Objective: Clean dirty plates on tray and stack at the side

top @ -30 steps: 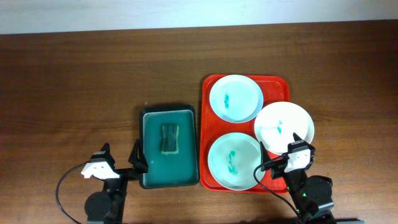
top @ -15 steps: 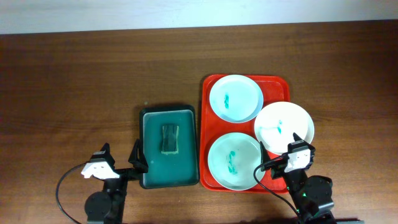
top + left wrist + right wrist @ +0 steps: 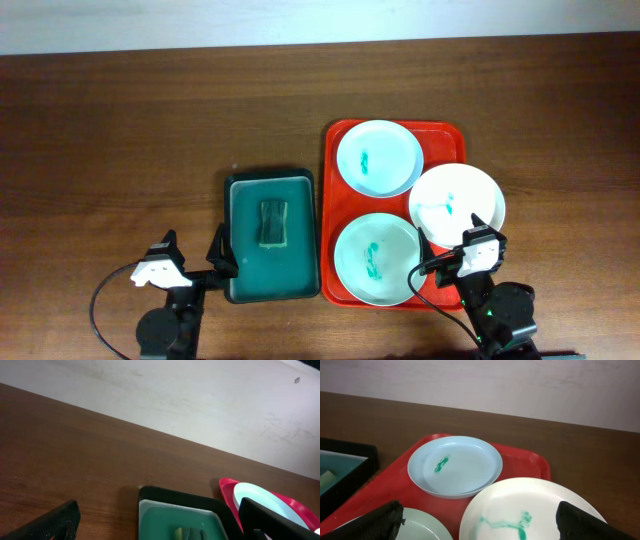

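L gripper [image 3: 193, 243] is raised at the near edge of the table [image 3: 120, 130], jaws spread as wide as they go, nothing btwn them. One of its fingers [image 3: 217, 252] is over the near-left corner of the dark tray [image 3: 268, 180]; the other is over bare wood. From its wrist cam you see the dark tray's far end just ahead and a plate rim off to the right.

R gripper [image 3: 448, 233] is also at the near edge, jaws equally wide, holding nothing. It hangs over the near-right corner of the red tray [image 3: 445, 133], one finger above the near plate's right rim, the other above the right plate's near rim. Can't tell from overhead if either touches.

All 3 plates are on the red tray, none stacked at the side. Near plate [image 3: 374, 258]: pale blue-green, teal smear approx. in the middle, near-left part of the tray. Far plate [image 3: 378, 158]: pale blue, small smear near its centre, far-left part. Right plate [image 3: 457, 203]: whiter, branching smear, btwn the other two on the right side, hanging out past the tray's right edge and, in the R wrist view, lapping in front of the far plate's rim.

Dark tray lies just left of the red one, nearly touching, w/ a sponge [image 3: 272, 222] flat in its middle.
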Controlling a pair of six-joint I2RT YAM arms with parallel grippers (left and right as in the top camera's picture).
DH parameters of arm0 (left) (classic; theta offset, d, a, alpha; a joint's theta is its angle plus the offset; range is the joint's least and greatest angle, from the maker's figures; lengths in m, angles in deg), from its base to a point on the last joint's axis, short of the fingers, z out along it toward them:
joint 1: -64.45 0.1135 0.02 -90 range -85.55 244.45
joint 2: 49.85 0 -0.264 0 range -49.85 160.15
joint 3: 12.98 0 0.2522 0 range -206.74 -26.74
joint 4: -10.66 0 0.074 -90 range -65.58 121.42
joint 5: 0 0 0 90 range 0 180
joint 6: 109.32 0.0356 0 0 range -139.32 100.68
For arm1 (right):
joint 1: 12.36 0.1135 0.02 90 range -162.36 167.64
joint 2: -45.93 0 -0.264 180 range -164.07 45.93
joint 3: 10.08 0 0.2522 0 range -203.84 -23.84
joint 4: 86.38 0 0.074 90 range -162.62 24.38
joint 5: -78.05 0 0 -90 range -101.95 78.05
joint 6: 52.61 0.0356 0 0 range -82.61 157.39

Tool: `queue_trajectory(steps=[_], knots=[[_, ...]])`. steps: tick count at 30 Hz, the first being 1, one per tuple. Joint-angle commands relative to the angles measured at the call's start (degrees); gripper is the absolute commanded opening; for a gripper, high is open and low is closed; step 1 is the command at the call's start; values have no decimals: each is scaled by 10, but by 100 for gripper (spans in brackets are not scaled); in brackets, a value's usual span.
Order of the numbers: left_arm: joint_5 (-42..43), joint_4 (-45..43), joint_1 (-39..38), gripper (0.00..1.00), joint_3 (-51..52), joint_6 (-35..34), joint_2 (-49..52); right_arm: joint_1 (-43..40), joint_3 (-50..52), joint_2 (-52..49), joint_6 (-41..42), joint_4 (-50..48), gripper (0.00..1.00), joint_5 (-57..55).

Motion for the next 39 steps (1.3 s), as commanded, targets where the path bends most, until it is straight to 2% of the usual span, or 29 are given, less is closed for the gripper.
queue_trajectory(steps=[1,29,30,32,37,39], knots=[[-4,3,4,99,1,9,-2,-2,5,4,-4,1,98,-9],[-4,3,4,99,1,9,-2,-2,5,4,-3,1,98,-9],[-7,2,4,99,1,9,-2,-2,5,4,-3,1,98,-9],[-98,-8,4,100,1,9,-2,-2,5,4,-4,1,98,-9],[-98,-9,4,99,1,9,-2,-2,5,4,-4,1,98,-9],[-73,-5,4,99,1,9,-2,-2,5,4,-3,1,98,-9]])
